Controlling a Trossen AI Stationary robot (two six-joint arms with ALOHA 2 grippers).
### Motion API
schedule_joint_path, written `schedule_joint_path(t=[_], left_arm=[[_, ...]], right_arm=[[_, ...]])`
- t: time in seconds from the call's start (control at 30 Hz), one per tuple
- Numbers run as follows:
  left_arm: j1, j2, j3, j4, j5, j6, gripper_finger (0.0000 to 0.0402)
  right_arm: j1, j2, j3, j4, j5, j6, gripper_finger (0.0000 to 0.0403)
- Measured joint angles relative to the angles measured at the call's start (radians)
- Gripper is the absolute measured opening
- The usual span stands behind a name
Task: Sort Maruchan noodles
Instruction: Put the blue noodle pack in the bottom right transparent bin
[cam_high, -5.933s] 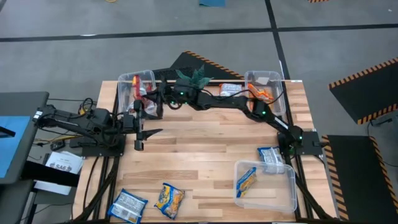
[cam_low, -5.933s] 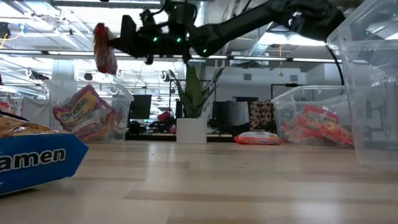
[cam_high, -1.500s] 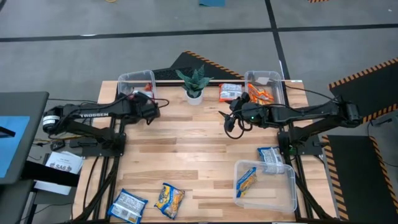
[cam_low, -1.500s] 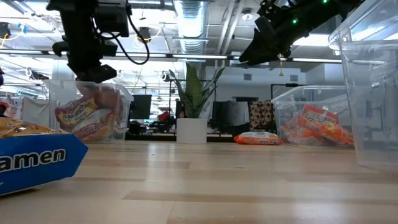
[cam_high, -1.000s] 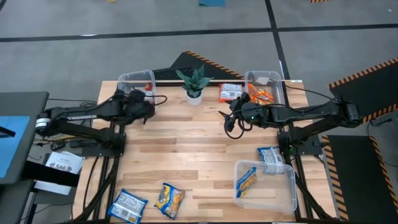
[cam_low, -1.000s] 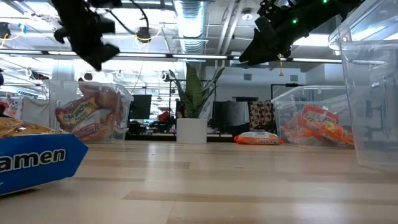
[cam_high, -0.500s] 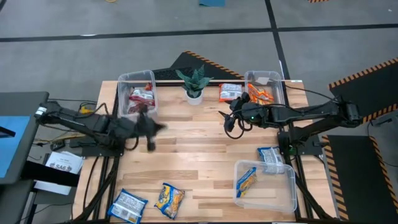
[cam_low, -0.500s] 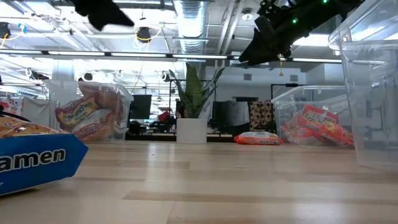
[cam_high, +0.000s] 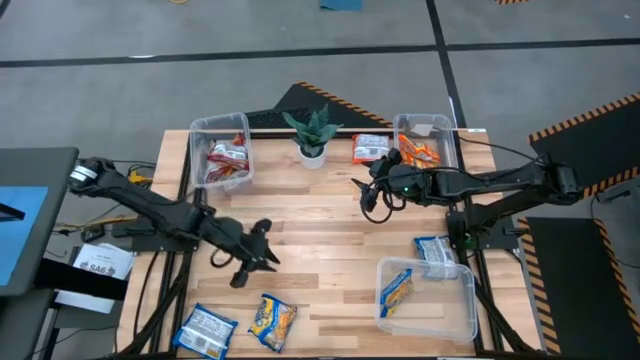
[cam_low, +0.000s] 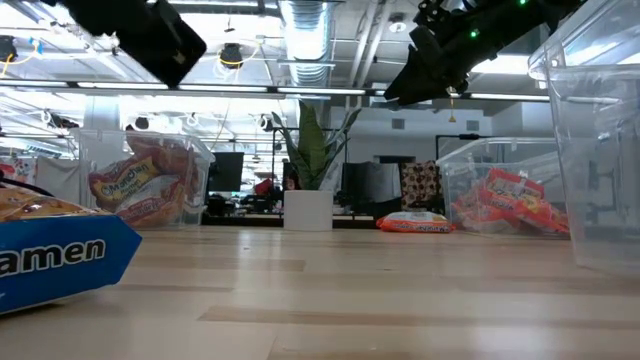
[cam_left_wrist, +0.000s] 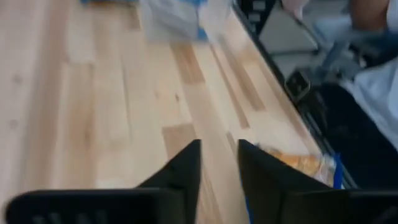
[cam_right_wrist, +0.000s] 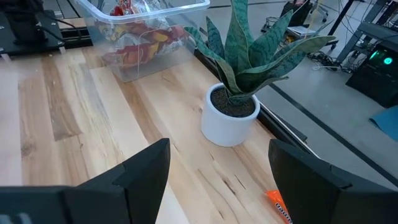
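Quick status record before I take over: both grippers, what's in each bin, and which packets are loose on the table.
left gripper: over the near-left table, fingers slightly apart, holding nothing
right gripper: waiting open near the plant, empty
far-left bin: red-and-white packets
far-right bin: orange packets
near-right bin: one yellow packet
loose packets: blue and yellow at the near-left edge, blue beside the near-right bin, red beside the far-right bin

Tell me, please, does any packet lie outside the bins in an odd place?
Yes. One red packet lies on the table between the plant and the far right bin, not inside it. Three more sit loose, two near the front edge and one beside the near right bin.
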Motion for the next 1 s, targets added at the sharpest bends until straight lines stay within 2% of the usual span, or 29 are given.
schedule_joint_path(t=[0.23, 0.4, 0.57, 0.77, 1.0], left_arm=[[-0.045, 0.148, 0.107, -0.103, 0.046, 0.004, 0.0207], [-0.083, 0.214, 0.196, -0.194, 0.077, 0.022, 0.0259], [-0.124, 0.260, 0.226, -0.212, 0.073, 0.016, 0.0274], [-0.193, 0.362, 0.249, -0.208, -0.011, -0.061, 0.0275], [-0.260, 0.497, 0.342, -0.225, -0.077, -0.083, 0.0275]], right_arm=[[0.000, 0.000, 0.000, -0.001, 0.000, -0.001, 0.0295], [0.000, 0.000, 0.000, -0.003, 0.000, 0.000, 0.0295], [0.003, 0.000, 0.000, -0.011, -0.003, 0.021, 0.0295], [0.037, 0.000, 0.000, -0.036, -0.029, 0.053, 0.0295], [0.107, 0.000, 0.000, -0.044, -0.028, 0.053, 0.0295]])
